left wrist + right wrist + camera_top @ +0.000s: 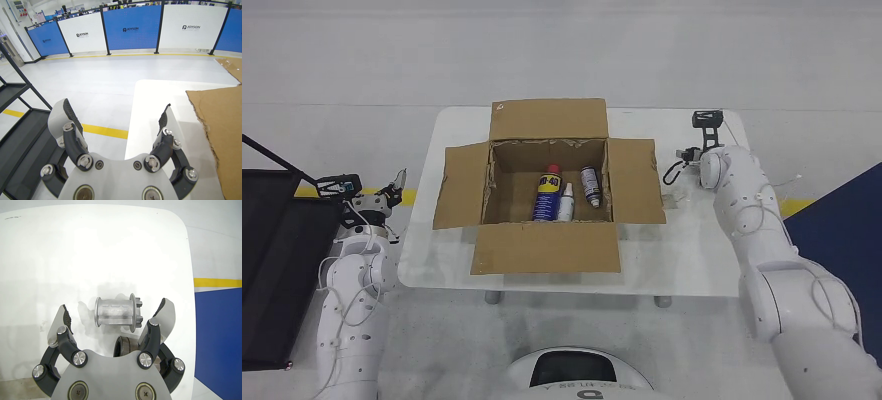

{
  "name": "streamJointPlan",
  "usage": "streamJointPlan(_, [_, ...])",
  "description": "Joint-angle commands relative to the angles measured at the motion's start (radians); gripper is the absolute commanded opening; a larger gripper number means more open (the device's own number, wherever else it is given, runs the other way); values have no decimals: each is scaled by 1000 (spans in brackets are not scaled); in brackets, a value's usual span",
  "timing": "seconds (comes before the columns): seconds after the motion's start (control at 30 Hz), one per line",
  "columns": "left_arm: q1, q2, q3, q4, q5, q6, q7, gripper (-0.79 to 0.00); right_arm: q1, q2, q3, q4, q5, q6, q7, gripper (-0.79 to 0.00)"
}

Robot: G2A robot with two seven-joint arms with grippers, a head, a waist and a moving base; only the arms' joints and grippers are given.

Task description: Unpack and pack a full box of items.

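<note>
An open cardboard box sits mid-table with all flaps spread. Inside lie a blue spray can, a small white bottle and a small grey can. My right gripper is open just above the table to the right of the box. Between its fingers a grey metal spool lies on its side. A dark metal ring rests beside the spool, close to one finger. My left gripper hovers open and empty at the table's left edge, near the box's left flap.
The white table has bare strips around the box. A black cart stands on the floor left of the table. Blue and white fence panels line the far side of the room.
</note>
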Motion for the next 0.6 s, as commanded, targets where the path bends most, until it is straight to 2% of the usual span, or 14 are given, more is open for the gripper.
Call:
streamJointPlan(0.0, [0, 0, 0, 0, 0, 0, 0, 0, 9, -5, -12, 16, -8, 10, -4, -9])
streamJointPlan(0.07, [0, 0, 0, 0, 0, 0, 0, 0, 18, -10, -23, 33, -14, 22, -8, -37])
streamJointPlan(0.13, [0, 0, 0, 0, 0, 0, 0, 0, 27, -16, -34, 49, -19, 36, -11, -120])
streamJointPlan(0.23, [0, 0, 0, 0, 0, 0, 0, 0, 39, -22, -45, 72, -23, 51, -13, -382])
streamJointPlan(0.37, [0, 0, 0, 0, 0, 0, 0, 0, 47, -29, -57, 92, -25, 60, -22, -560])
streamJointPlan(0.47, [0, 0, 0, 0, 0, 0, 0, 0, 50, -32, -63, 101, -25, 64, -30, -776])
streamJointPlan(0.57, [0, 0, 0, 0, 0, 0, 0, 0, 51, -34, -66, 107, -25, 81, -38, -785])
